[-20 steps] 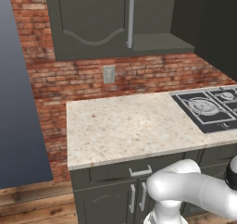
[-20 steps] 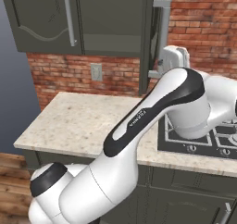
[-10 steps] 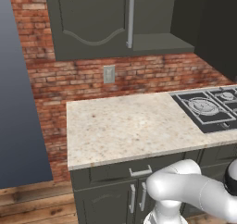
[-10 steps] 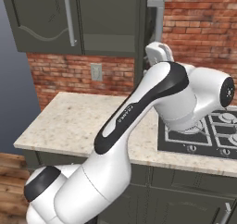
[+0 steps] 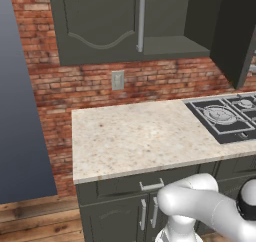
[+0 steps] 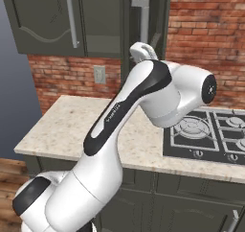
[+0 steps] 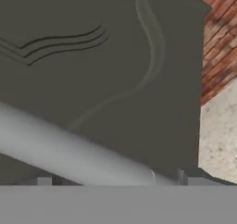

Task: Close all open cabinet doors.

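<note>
Status: task not complete. One wall cabinet door remains open.

1. Upper cabinets. The left cabinet door (image 5: 97, 21) sits flush with its frame, its vertical bar handle (image 5: 141, 21) at the right edge; judged closed. Beside it, the cabinet interior (image 5: 172, 23) is exposed, with a bare shelf visible. The open door (image 5: 240, 31) stands swung out, roughly square to the cabinet face, above the cooktop (image 5: 225, 117). In the right base view the same open door (image 6: 160, 20) appears edge-on, with its handle (image 6: 143, 17) facing the arm.

2. Desk and lower units. The speckled desk (image 5: 135, 136) carries the cooktop at its right end. The lower cabinet doors (image 5: 130, 218) under the drawer front appear shut, as far as visible.

3. Arm. The arm (image 6: 143, 92) reaches up toward the open door.

4. Claw. In the hand view the door panel (image 7: 92, 56) with its arched moulding is very close, and the bar handle (image 7: 69, 151) runs just ahead of the fingertips (image 7: 190, 176). The claw opening cannot be determined; contact with the handle cannot be confirmed.

Remaining: swing the open door back to flush against its frame.
</note>
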